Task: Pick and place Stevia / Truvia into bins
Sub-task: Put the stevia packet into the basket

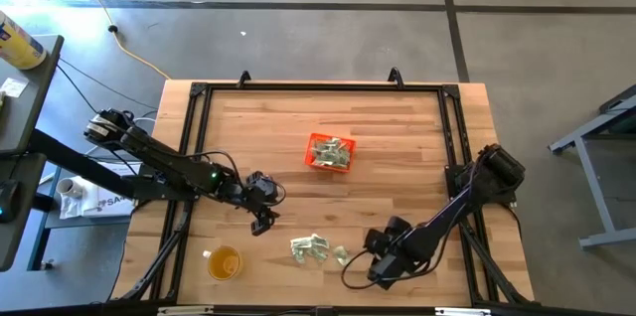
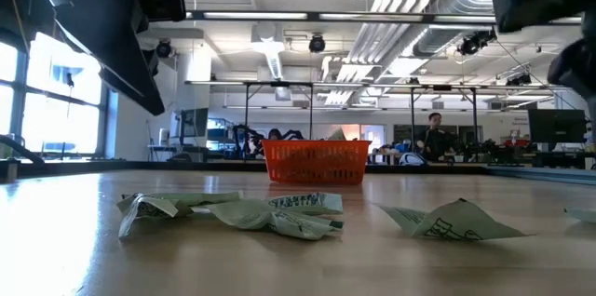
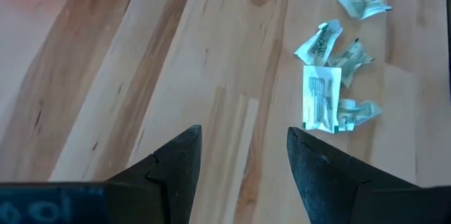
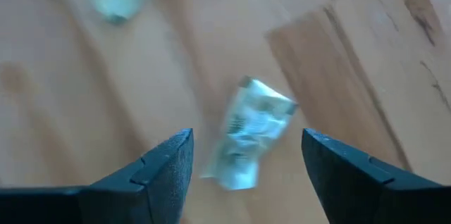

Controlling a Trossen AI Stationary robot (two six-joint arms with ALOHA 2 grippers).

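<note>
The orange bin (image 1: 329, 152) stands mid-table with several pale green and white sachets in it; the low view shows it far back (image 2: 315, 162). More Stevia / Truvia sachets (image 1: 310, 247) lie flat and crumpled on the wood near the front edge (image 2: 233, 212), two separate sachets (image 1: 341, 254) to their right. My right gripper (image 1: 376, 248) hovers open above the farther one, which shows between its fingers (image 4: 246, 139), apart from them. My left gripper (image 1: 264, 219) is open (image 3: 243, 134) left of the cluster (image 3: 324, 97), above bare wood.
A round translucent yellow cup (image 1: 225, 261) stands near the front left corner. A black frame rail (image 1: 318, 85) runs around the wooden table. Bare wood lies between the bin and the loose sachets. A person (image 2: 435, 133) is in the room far behind the table.
</note>
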